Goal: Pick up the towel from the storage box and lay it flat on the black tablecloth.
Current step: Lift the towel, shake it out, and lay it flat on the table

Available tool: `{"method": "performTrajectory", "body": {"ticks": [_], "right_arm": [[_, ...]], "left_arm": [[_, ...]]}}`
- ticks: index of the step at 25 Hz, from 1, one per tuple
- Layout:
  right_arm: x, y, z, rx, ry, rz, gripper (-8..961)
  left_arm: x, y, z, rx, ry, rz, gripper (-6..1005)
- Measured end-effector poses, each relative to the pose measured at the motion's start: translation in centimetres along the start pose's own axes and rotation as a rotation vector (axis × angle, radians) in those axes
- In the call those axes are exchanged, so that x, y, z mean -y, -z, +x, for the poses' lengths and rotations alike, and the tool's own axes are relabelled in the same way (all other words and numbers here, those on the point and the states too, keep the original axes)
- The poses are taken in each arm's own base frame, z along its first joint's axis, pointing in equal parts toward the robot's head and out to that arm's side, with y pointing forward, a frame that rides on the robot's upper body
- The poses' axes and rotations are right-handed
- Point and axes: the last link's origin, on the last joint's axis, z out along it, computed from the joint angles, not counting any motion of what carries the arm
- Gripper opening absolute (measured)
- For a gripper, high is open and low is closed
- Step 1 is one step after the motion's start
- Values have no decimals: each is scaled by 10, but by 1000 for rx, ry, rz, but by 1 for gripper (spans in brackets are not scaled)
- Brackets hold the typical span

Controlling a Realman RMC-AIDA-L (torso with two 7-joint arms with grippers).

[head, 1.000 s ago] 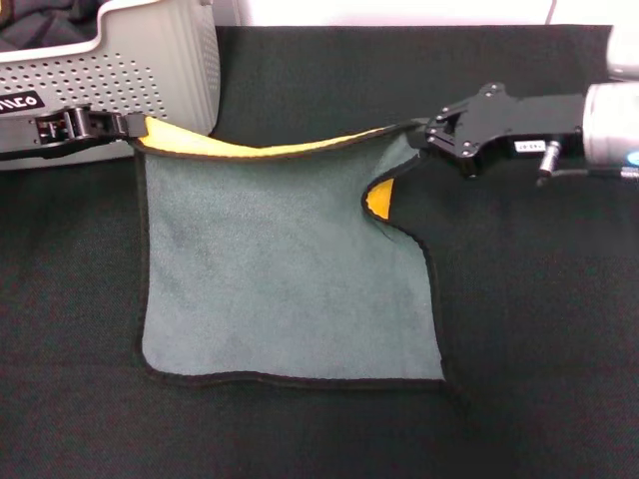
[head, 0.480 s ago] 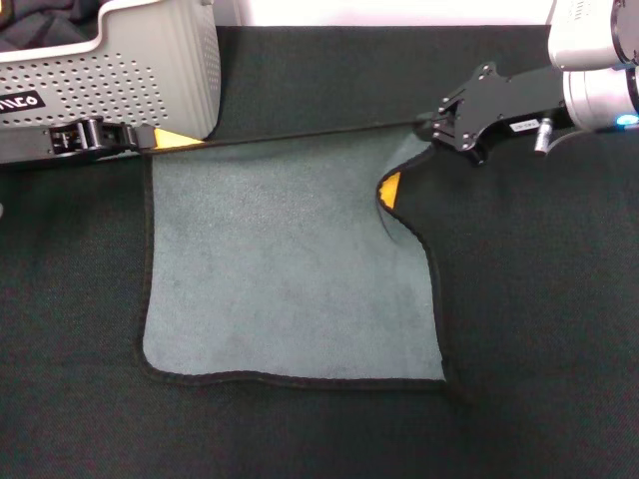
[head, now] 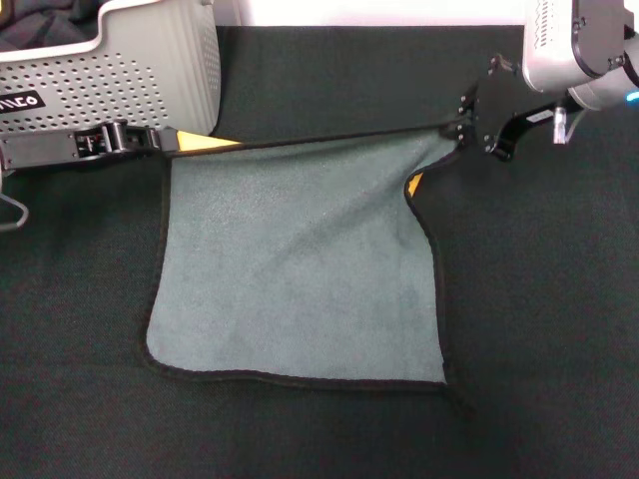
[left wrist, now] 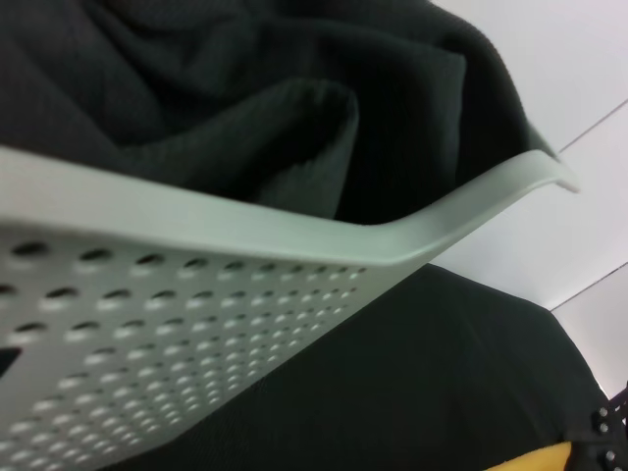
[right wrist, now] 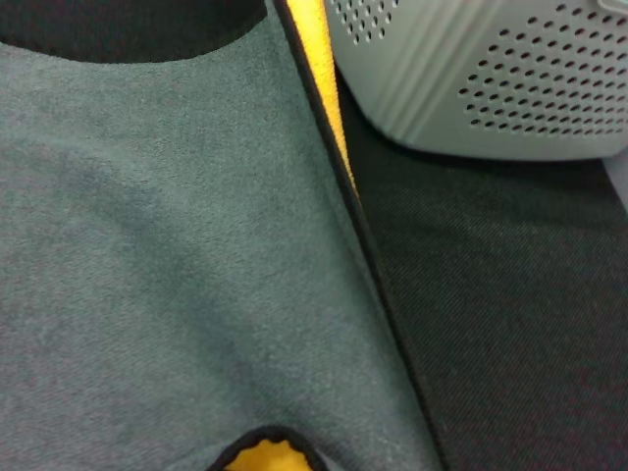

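Observation:
The towel (head: pixel 300 259) lies grey-green side up on the black tablecloth (head: pixel 539 319), with its far edge stretched taut between my two grippers. My left gripper (head: pixel 168 140) is shut on the far left corner, just in front of the storage box (head: pixel 130 70); a bit of the yellow underside (head: pixel 205 141) shows there. My right gripper (head: pixel 461 128) is shut on the far right corner, where the edge curls and shows yellow. The right wrist view shows the towel (right wrist: pixel 147 245), its black edging and the box (right wrist: pixel 491 69).
Dark black fabric (head: pixel 40 25) fills the storage box; it also shows in the left wrist view (left wrist: pixel 196 98) behind the box rim (left wrist: pixel 294 231). The tablecloth reaches past the towel on the near side and to the right.
Both grippers have moved to the right with the towel's far corners. The far edge has gone from sagging to taut, and most of the yellow underside is now hidden.

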Motion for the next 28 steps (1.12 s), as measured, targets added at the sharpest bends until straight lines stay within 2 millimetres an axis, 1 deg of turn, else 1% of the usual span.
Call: {"method": "performTrajectory", "body": {"ticks": [6, 9, 10, 13, 21, 28], "right_arm": [[7, 0, -14, -16, 82, 5, 25], [6, -5, -19, -39, 128, 2, 25], [6, -7, -21, -47, 147, 3, 25], [3, -14, -24, -64, 184, 4, 26], [6, -20, -24, -72, 215, 36, 26], [4, -29, -15, -96, 230, 40, 27]], "left_arm": [[3, -7, -5, 7, 2, 31, 22], [4, -11, -6, 6, 5, 41, 22], [6, -17, -7, 6, 15, 53, 22], [8, -21, -8, 0, 21, 66, 22], [14, -29, -4, -42, 15, 126, 22], [16, -37, -5, -37, -4, 162, 23]]}}
